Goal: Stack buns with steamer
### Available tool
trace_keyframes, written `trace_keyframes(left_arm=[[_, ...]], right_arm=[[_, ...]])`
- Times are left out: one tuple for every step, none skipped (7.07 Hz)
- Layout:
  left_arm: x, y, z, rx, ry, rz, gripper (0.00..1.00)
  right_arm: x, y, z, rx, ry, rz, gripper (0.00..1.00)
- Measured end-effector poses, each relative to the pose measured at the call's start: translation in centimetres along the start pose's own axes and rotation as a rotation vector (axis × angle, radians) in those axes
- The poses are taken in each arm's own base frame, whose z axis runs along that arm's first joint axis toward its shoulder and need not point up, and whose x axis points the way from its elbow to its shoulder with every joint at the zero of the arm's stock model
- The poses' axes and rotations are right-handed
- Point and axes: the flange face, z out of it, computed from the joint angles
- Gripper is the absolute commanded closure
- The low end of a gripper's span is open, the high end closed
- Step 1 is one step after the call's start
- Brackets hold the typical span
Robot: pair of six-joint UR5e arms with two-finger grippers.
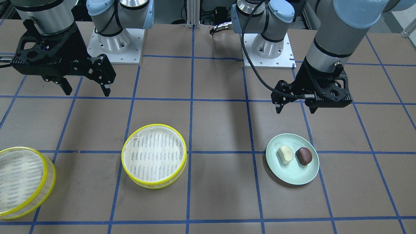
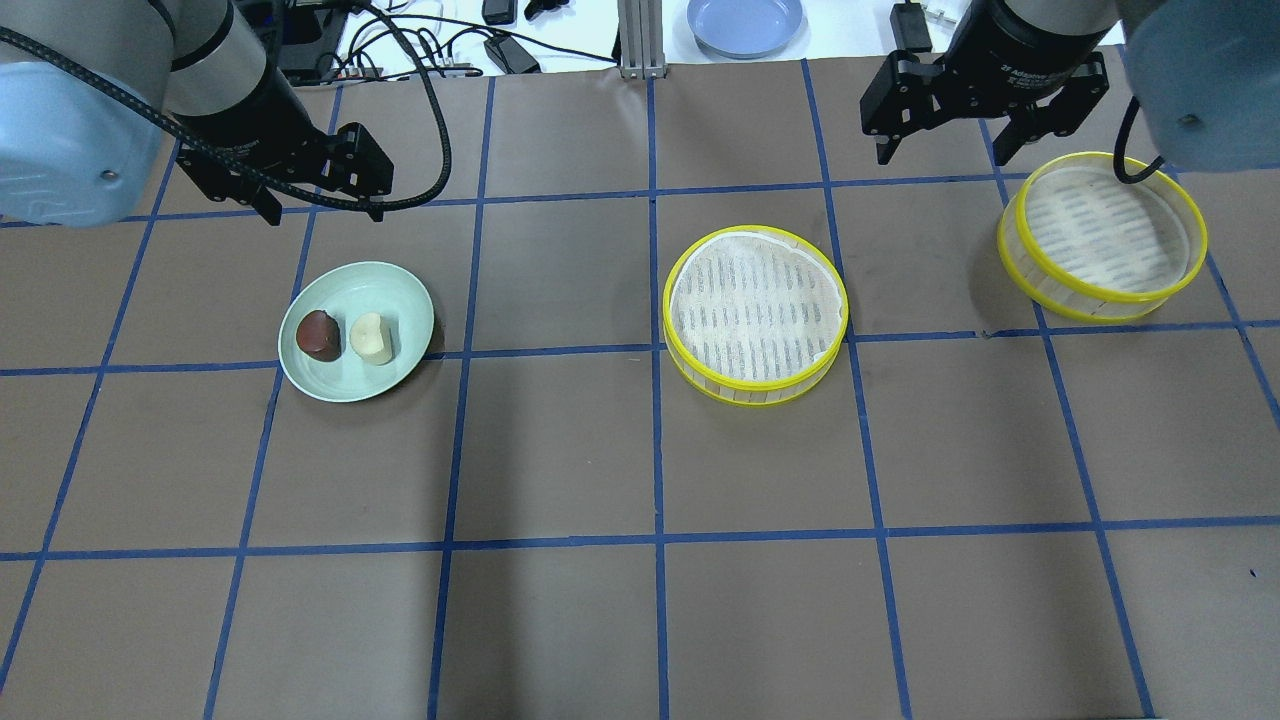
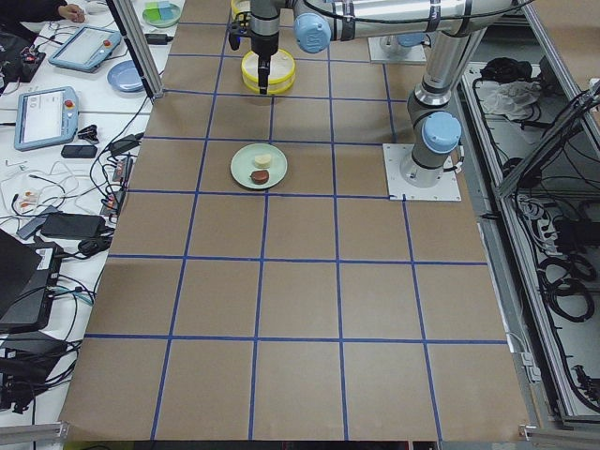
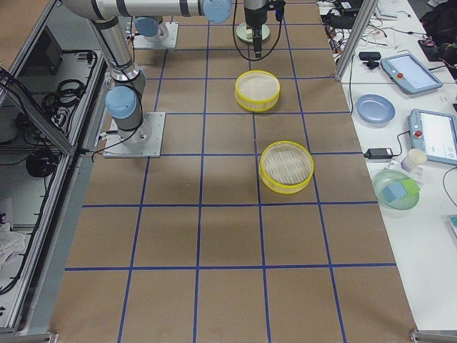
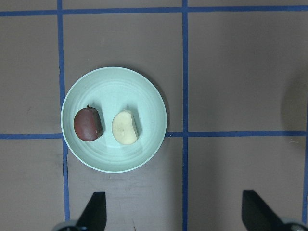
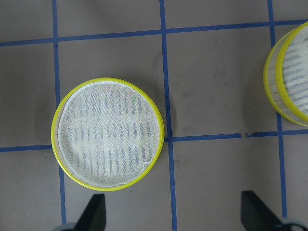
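Two buns lie side by side on a pale green plate (image 2: pixel 345 385): a cream-white bun (image 2: pixel 371 338) and a glossy dark brown bun (image 2: pixel 318 335). My left gripper (image 2: pixel 322 212) is open and empty, hovering above the table just behind the plate; its wrist view shows the cream bun (image 5: pixel 125 127) and the brown bun (image 5: pixel 87 124). One empty yellow-rimmed steamer tray (image 2: pixel 755 310) sits mid-table. A second steamer tray (image 2: pixel 1100 235) sits at the right. My right gripper (image 2: pixel 942 152) is open and empty, high up behind and between the two trays.
A blue plate (image 2: pixel 745 20) and cables lie beyond the table's far edge. The arm bases (image 1: pixel 115 48) stand on white mounts at the robot's side. Blue tape lines grid the brown table (image 2: pixel 650 540).
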Motion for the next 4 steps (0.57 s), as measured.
trace_keyframes(left_arm=[[-0.02, 0.19, -0.25, -0.001, 0.000, 0.000, 0.00], [-0.02, 0.41, -0.43, -0.005, -0.001, 0.000, 0.00], [-0.05, 0.48, -0.45, -0.007, -0.001, 0.001, 0.00], [-0.13, 0.48, -0.34, -0.012, -0.001, 0.000, 0.00]], right_arm=[[-0.01, 0.01, -0.03, 0.001, 0.000, -0.001, 0.00], [-0.02, 0.02, -0.04, 0.001, -0.001, -0.001, 0.00], [-0.02, -0.05, 0.01, 0.003, -0.002, 0.000, 0.00], [0.05, -0.21, 0.18, 0.003, -0.006, -0.001, 0.00]])
